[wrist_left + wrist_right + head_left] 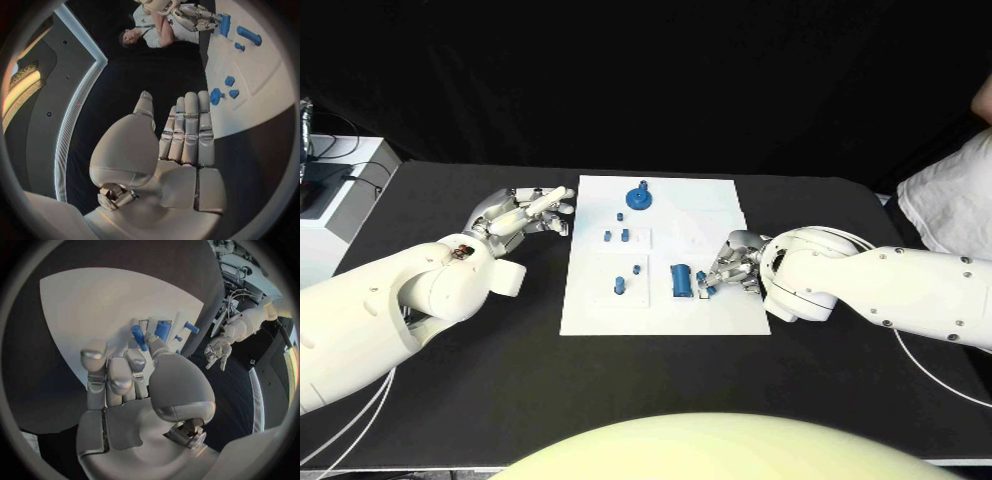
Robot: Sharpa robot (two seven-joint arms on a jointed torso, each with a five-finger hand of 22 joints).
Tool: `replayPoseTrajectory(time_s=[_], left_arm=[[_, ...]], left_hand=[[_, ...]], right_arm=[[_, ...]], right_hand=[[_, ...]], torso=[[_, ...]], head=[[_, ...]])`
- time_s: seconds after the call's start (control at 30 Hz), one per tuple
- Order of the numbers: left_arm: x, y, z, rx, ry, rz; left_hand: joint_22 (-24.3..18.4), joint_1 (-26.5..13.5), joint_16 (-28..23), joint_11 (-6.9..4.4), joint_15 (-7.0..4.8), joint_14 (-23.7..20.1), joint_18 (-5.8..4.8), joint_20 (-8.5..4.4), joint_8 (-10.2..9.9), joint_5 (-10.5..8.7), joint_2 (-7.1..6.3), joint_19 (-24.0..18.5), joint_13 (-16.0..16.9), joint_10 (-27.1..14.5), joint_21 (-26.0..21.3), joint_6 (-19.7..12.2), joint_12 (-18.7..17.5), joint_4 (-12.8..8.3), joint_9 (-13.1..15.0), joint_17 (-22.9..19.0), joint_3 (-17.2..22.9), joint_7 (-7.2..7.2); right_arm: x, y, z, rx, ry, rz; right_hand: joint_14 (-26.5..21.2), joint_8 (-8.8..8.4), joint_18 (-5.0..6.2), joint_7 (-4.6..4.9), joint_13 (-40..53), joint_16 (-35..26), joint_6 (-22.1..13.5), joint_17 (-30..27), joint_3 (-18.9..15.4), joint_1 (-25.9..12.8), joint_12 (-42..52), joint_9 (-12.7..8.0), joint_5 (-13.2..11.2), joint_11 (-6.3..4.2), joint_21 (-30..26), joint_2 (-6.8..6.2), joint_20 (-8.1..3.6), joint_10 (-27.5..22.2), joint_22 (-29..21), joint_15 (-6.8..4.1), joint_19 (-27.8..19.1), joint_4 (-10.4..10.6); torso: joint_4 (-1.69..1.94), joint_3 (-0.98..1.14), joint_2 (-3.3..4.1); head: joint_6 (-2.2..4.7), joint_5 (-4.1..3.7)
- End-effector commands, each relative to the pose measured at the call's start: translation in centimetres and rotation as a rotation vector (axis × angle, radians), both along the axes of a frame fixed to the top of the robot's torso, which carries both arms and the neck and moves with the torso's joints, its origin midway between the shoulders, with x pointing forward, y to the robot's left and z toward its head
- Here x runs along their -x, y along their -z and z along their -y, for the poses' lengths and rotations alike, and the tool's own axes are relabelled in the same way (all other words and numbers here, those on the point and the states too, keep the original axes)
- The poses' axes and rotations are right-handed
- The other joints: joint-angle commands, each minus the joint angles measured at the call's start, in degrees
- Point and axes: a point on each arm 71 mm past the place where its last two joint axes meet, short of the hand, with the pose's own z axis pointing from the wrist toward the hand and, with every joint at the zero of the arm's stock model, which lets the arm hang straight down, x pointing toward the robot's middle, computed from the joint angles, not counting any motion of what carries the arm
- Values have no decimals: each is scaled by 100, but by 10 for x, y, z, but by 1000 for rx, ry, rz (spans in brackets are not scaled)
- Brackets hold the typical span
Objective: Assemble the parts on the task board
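From the head camera I see the black table (pixel 473 400) under a dark backdrop, with the task board (pixel 668 215) at centre. My left hand (pixel 524 215) rests at nine o'clock of it, off its edge, fingers loose and holding nothing. My right hand (pixel 733 265) sits at the board's four o'clock, pinching a small blue part (pixel 708 291) beside a blue cylinder (pixel 681 280).

Left wrist view — fingers (pixel 190 125) straight, nothing in them, blue parts (pixel 219 95) on the board beyond.

Right wrist view — a blue peg (pixel 139 336) is held at the fingertips over the white board.
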Motion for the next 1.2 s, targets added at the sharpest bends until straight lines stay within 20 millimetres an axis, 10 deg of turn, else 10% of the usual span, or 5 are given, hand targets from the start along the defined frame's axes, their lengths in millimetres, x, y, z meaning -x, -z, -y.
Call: replayPoseTrajectory(time_s=[0.03,0.6,1.2], left_arm=[[0,-1,2,8,16,5],[0,0,2,6,14,2],[0,0,1,4,13,1]], left_hand=[[5,16,24,-10,-6,-9,-89,0,-1,0,-9,18,-3,-12,-37,1,0,-12,5,2,16,8],[13,2,25,-9,-5,-9,-88,1,0,3,19,21,-3,-15,-46,5,1,-4,5,1,3,7],[13,2,25,-9,-5,-9,-88,1,0,3,19,21,-3,-15,-46,5,1,-4,5,1,3,7]], right_arm=[[2,1,-3,12,-26,-4],[2,1,-3,10,-25,-2],[3,1,-2,18,-34,-14]], right_hand=[[-4,33,-41,-59,10,11,113,14,111,-63,9,8,36,-41,6,6,-20,18,519,-40,12,-69],[3,77,-52,-86,29,48,212,91,39,-478,15,-15,98,-57,74,-2,-32,55,532,-51,29,363],[4,123,-58,-92,36,40,218,113,106,-549,-10,-21,110,-59,72,-135,-37,61,527,-54,17,344]], torso=[[4,-1,1],[12,-7,-1],[14,-6,-1]], head=[[0,-4],[-12,-27],[-27,-37]])
